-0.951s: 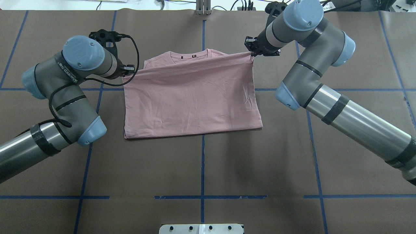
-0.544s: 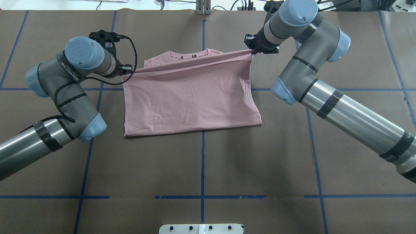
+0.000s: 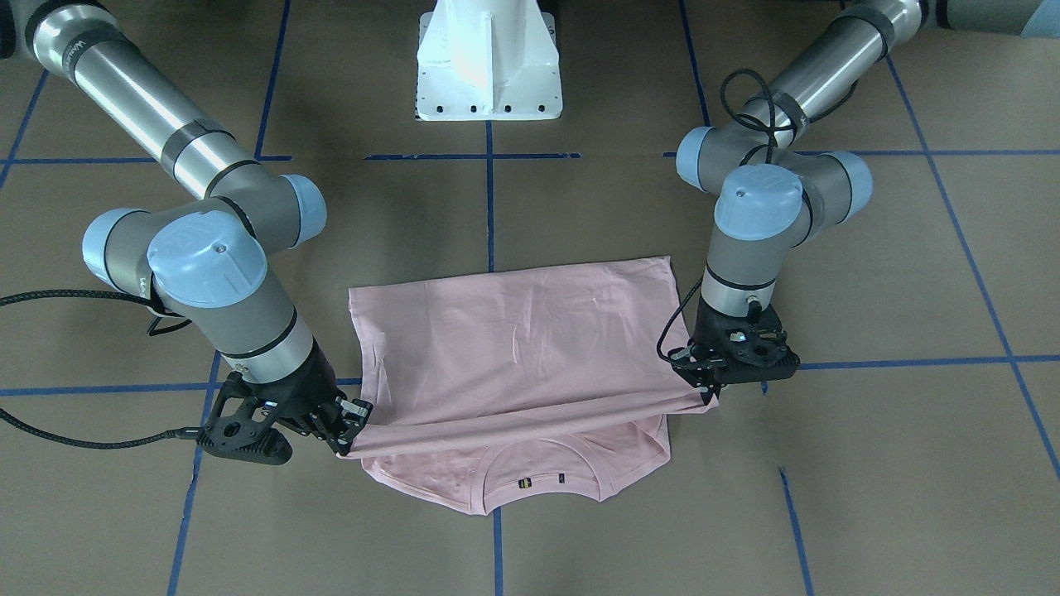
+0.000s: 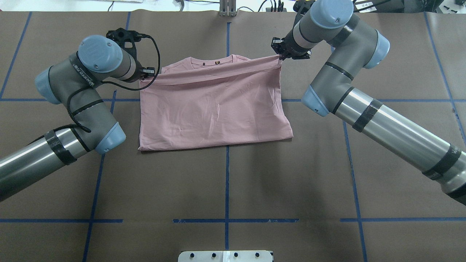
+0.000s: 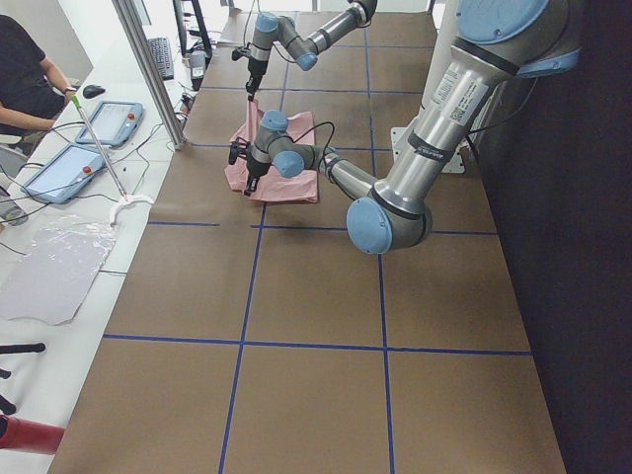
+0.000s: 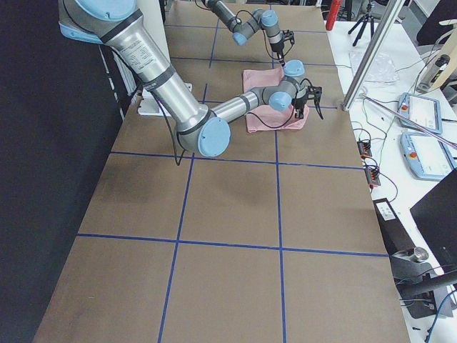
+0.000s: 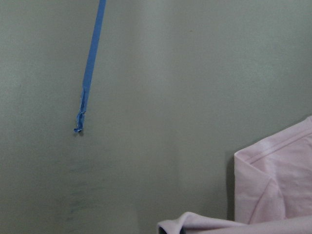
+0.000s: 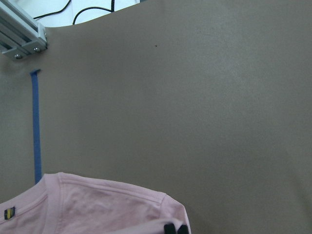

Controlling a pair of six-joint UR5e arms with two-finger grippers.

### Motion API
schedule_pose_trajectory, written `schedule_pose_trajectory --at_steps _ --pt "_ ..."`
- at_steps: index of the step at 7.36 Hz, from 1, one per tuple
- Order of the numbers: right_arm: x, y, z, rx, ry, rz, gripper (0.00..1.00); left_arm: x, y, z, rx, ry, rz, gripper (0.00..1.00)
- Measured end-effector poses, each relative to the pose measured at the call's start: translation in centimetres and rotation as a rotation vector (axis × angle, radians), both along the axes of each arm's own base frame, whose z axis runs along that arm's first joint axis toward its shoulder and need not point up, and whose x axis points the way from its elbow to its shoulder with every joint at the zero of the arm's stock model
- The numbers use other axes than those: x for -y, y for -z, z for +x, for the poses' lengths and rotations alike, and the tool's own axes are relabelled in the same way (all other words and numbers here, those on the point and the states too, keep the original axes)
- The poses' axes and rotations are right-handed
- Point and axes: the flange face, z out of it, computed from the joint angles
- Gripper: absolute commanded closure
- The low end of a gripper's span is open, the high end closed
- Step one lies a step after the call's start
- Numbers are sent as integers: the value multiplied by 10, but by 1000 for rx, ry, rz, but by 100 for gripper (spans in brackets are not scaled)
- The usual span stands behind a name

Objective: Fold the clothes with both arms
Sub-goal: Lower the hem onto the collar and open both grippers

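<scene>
Two pinches, by the left fingers (image 3: 702,381) and right fingers (image 3: 338,434), hold the hem corners of the T-shirt (image 4: 214,109) near the tabletop's (image 4: 233,189) edge opposite the robot; the hem is best laid taut, level, both ends together.

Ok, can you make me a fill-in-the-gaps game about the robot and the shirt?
1. The T-shirt lying on the table is ____ in colour.
2. Its folded-over edge is pinched by ____ grippers: the left gripper at one end and the right gripper at the other.
3. The tape lines that cross the table are ____.

Missing words: pink; two; blue.
</scene>
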Motion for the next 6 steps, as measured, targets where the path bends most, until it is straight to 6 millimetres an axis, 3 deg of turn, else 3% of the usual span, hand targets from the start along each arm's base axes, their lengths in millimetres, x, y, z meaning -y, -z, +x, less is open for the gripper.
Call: schedule_pose_trajectory --at_steps 1,6 --pt "-2 0 -2 2 4 1 1 0 3 1 -4 1 3 1" --pt "-25 -5 2 65 86 48 0 -2 13 -1 -33 -7 -5 0"
